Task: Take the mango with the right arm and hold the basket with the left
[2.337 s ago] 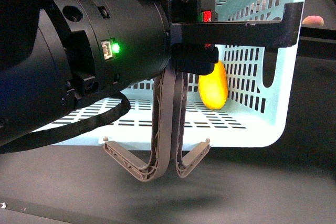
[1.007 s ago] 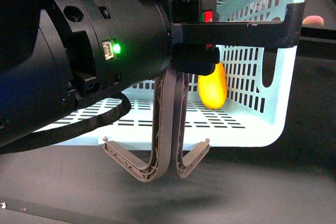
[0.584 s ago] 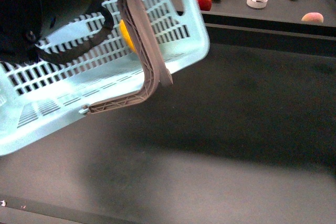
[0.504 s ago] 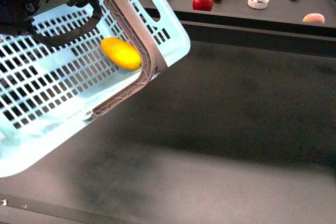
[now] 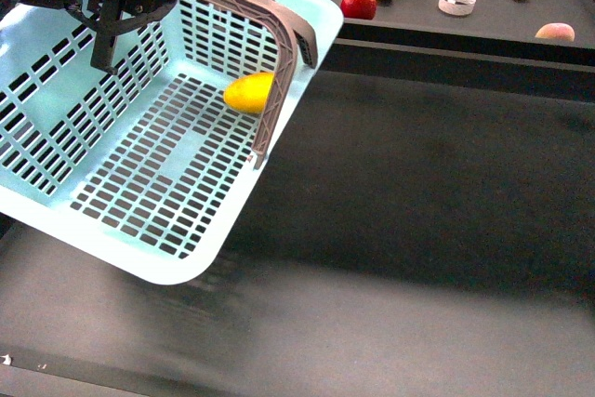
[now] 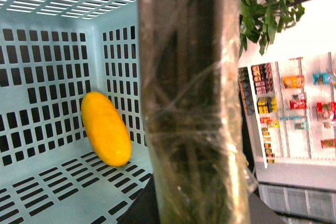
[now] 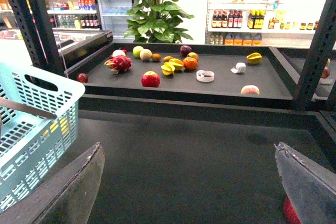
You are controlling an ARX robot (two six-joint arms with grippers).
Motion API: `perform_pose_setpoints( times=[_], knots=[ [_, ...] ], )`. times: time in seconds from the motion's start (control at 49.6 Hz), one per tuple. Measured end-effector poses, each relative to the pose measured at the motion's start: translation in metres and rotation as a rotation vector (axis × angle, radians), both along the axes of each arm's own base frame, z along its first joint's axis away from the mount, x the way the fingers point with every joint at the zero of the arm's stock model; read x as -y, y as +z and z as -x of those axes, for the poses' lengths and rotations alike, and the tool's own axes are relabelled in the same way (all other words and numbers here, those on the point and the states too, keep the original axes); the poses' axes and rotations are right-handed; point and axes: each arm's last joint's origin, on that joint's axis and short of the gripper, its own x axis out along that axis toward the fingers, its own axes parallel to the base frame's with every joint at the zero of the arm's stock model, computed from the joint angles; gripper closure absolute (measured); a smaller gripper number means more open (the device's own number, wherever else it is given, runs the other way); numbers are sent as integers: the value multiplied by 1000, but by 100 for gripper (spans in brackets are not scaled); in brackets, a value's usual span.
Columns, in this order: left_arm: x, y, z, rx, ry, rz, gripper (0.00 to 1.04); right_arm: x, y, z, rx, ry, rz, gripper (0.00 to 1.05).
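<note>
The turquoise basket hangs tilted at the left of the front view, lifted off the dark surface. My left gripper is at the top left, shut on the basket's grey-brown handles. The yellow-orange mango lies inside the basket against its far wall. The left wrist view shows the mango on the slotted floor, behind the blurred handle that fills the middle. My right gripper is open and empty above the dark surface, to the right of the basket. It is out of the front view.
A raised dark shelf behind holds loose fruit: a red apple, star fruit, a dragon fruit, a peach and a tape roll. Black rack posts stand at the sides.
The left arm and basket swung away from the camera, up and to the left. The basket tipped and levelled, and the mango stayed against the far wall.
</note>
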Motion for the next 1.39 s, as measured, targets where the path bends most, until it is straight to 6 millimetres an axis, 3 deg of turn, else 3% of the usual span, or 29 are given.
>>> perform_pose_setpoints(
  times=[0.141,0.322,0.544,0.887,1.229,1.39],
  knots=[
    [-21,-22,-22,-40,81,44,97,0,0,0,0,0,0,8],
    [-33,-48,-40,-112,95,48,97,0,0,0,0,0,0,8],
    [-44,-48,-55,-117,128,109,97,0,0,0,0,0,0,8],
    [-43,-48,-55,-135,140,122,97,0,0,0,0,0,0,8],
    [-28,-42,-49,-116,53,38,44,0,0,0,0,0,0,8],
    [-34,-20,-27,-83,41,-41,12,0,0,0,0,0,0,8]
  ],
)
